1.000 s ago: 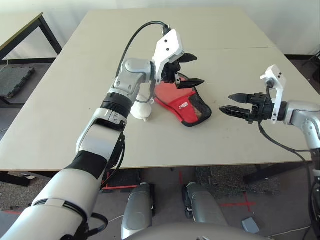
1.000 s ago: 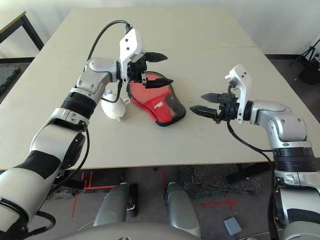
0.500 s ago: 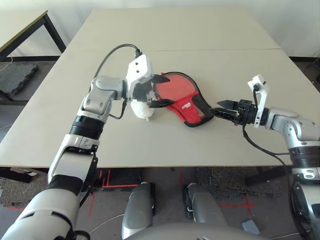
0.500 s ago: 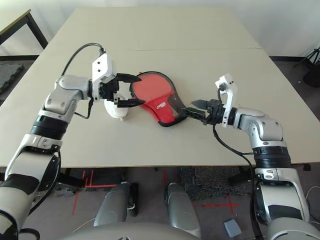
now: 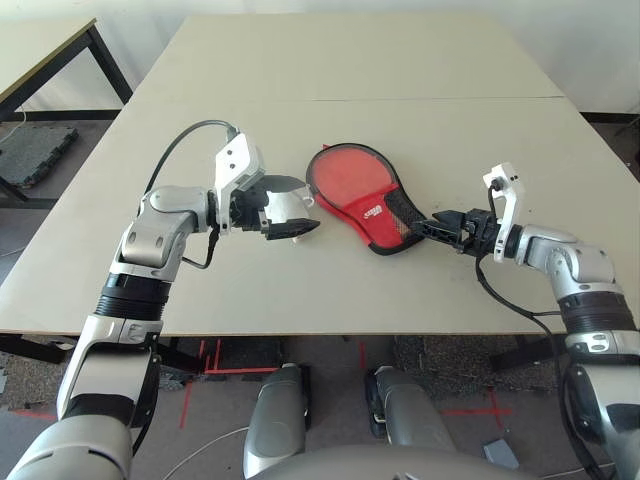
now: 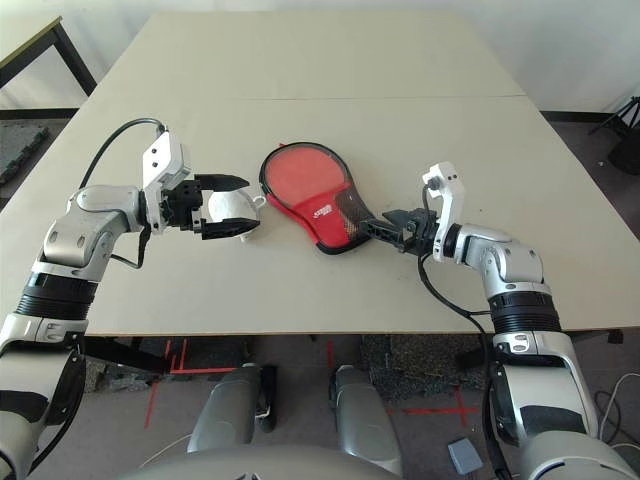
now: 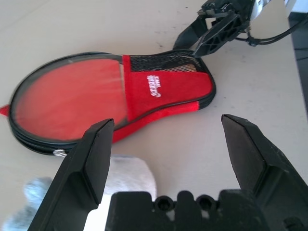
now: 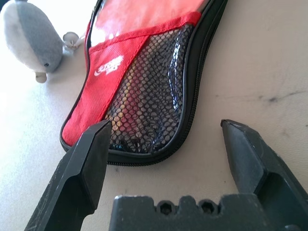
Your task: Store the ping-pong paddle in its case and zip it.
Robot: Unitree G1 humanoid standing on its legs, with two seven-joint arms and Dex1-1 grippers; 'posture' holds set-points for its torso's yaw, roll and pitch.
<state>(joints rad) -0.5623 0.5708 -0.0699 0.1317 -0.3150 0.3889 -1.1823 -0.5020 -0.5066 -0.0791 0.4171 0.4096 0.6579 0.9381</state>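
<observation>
The case [image 5: 352, 183] lies flat mid-table, red side up, with a black zipper rim, a white logo and a black mesh pocket [image 8: 144, 91] at its narrow end. I cannot make out the ping-pong paddle apart from the case; it is hidden. My left gripper [image 6: 244, 205] hovers open just left of the case's round end [image 7: 67, 103], its fingers pointing at the case. My right gripper [image 6: 384, 226] is open at the narrow mesh end, low over the table, with its fingertips [image 8: 98, 137] almost at the zipper rim. Neither gripper holds anything.
A white rounded lump [image 6: 228, 207] on a cord sits on the table between and under my left gripper's fingers, touching the case's left edge. The pale table [image 5: 350, 80] stretches wide behind the case. Another table's dark leg [image 5: 100, 55] stands at far left.
My left gripper has swung down and left, off the case's round end, to the white lump. My right gripper has moved left up to the case's mesh end. Both stay open.
</observation>
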